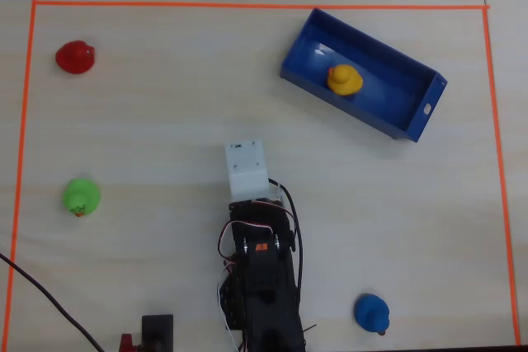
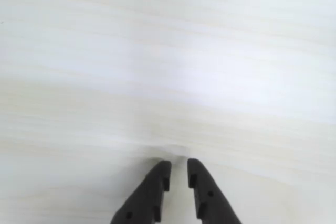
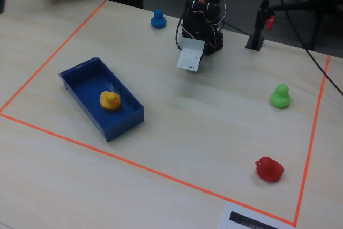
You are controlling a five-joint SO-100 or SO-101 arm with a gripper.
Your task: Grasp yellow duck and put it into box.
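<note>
Overhead view: duck sits inside the box, arm folded back near its base.

Wrist view shows the dark fingers close together with a thin gap, pinching nothing, over bare pale counter; whether they touch lower down I can't quite tell. Green duck, red duck and blue duck stand well apart inside the orange tape border.

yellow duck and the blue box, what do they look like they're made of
The yellow duck looks like soft rubber or vinyl: rounded, moulded, smooth with a slight sheen. The box looks like rigid plastic: thin straight walls, uniform blue, and a glossy floor showing pale reflections in the overhead view. Neither material can be confirmed from looks alone.
</note>
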